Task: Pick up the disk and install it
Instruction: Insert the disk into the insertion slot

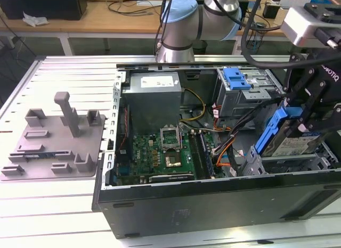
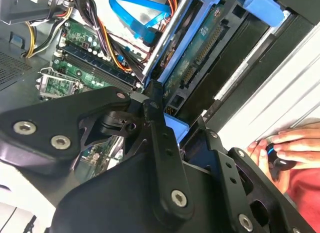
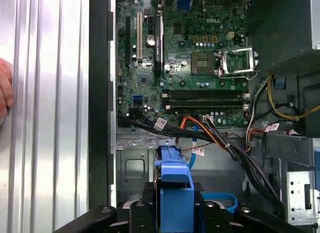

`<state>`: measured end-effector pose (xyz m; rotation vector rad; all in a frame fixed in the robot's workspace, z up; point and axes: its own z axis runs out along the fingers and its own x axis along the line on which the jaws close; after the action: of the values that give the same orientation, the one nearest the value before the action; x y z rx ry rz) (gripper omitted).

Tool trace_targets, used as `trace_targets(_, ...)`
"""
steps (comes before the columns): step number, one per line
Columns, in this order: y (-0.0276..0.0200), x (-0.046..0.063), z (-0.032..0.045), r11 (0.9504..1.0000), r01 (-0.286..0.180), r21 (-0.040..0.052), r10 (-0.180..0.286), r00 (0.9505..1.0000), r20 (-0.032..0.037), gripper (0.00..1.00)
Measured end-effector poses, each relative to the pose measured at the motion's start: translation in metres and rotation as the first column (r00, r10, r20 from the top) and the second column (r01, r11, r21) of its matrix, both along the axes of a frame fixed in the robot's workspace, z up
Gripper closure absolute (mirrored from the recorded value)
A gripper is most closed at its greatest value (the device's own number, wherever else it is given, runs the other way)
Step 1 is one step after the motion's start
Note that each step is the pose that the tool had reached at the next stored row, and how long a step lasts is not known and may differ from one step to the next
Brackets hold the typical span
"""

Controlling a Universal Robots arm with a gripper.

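Note:
My gripper point(image 1: 301, 123) is shut on the disk point(image 1: 292, 144), a silver drive with a blue carrier frame. I hold it tilted on edge over the grey drive bay point(image 1: 298, 165) at the exterior view's right, inside the open computer case point(image 1: 213, 205). The second wrist view shows the disk point(image 2: 200, 53) with its green circuit side up, between the black fingers point(image 2: 160, 138) of the gripper point(image 2: 182, 130). The disk's blue frame end point(image 3: 175, 190) sticks out from the gripper point(image 3: 175, 208) above the case floor in the first wrist view.
A blue bracket point(image 1: 237, 77) sits on the rear drive cage. The motherboard point(image 1: 160, 149), power supply point(image 1: 154, 96) and loose cables point(image 3: 220, 140) lie close by. A grey fixture plate point(image 1: 53, 141) lies at the exterior view's left. A person's hand point(image 2: 280, 148) rests beside the case.

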<state>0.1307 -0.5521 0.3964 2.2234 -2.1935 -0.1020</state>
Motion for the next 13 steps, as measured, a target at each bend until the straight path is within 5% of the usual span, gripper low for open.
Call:
trace_targets(8, 0.0000, 0.0000, -0.0085, 1.0000, 0.000, 0.0001, 0.000, 1.0000, -0.0001, 0.64)
trace_targets(13, 0.0000, 0.0000, -0.0108, 1.0000, 0.000, -0.0002, 0.000, 1.0000, -0.0001, 0.50)
